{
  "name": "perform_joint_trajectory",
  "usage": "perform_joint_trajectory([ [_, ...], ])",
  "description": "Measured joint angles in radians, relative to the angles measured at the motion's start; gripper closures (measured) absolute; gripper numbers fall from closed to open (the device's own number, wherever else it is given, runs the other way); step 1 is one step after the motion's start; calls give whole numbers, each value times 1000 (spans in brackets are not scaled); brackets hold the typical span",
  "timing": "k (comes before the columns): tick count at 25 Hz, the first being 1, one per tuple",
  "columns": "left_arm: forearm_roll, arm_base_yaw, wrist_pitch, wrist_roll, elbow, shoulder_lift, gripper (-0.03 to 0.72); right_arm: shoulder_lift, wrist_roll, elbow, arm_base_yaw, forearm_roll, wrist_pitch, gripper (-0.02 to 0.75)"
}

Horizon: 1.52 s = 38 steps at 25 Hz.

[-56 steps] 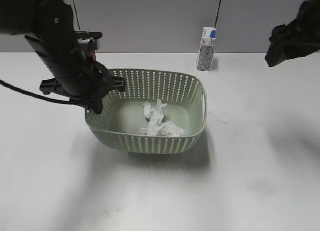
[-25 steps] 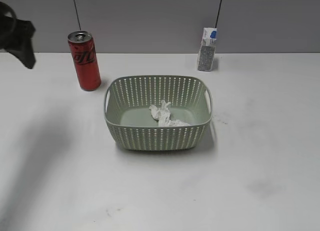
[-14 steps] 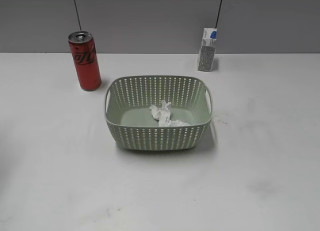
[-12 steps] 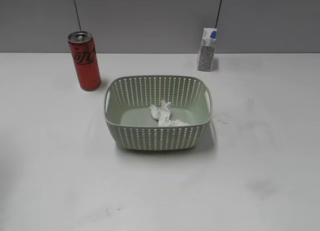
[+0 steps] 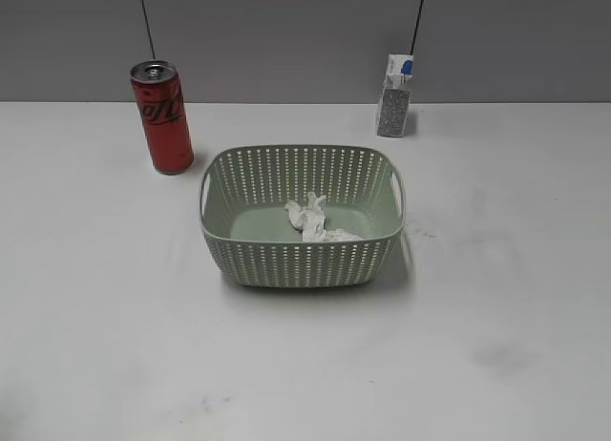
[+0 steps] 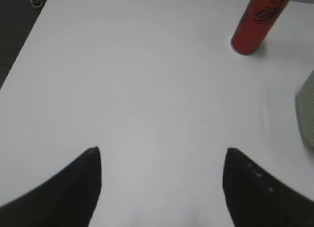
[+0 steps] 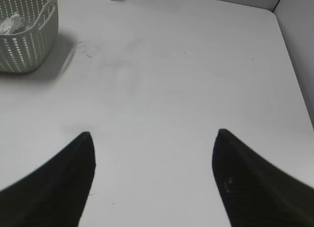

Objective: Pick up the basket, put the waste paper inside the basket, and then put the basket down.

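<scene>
Exterior view: left of the basket (image 5: 302, 217) we see a red soda can (image 5: 162, 116); the waste paper (image 5: 312, 220) lies inside it. Both the left gripper (image 6: 161, 156) and right gripper (image 7: 153, 138) gape wide, empty. We judge the task done: hold clear.

Exterior view: slanted downward from the front, facing the back wall, taking in the whole table (image 5: 496, 298) at middle range. Left wrist view: high over the table's left part, looking forward and down between the left gripper (image 6: 162, 156) fingertips; shares the red can (image 5: 162, 116) and basket (image 5: 301, 260) edge. Right wrist view: same pose over the right part, between the right gripper (image 7: 153, 133) fingertips; shares basket and carton (image 5: 394, 95).
</scene>
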Motion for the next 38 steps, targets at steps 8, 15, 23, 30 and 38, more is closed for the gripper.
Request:
perform_joint_trajectory([
  [8,-6,0,107,0,132,-422,101,0,2,0,0,-1,0,175],
  [15,-4,0,175,0,154,-590,101,0,3,0,0,21,-1,175],
  [23,-5,0,126,0,179,-589,101,0,3,0,0,40,-1,175],
  [30,-6,0,126,0,179,-589,102,0,45,0,0,13,-1,175],
  [38,-6,0,125,0,179,-589,142,0,56,0,0,4,-1,175],
])
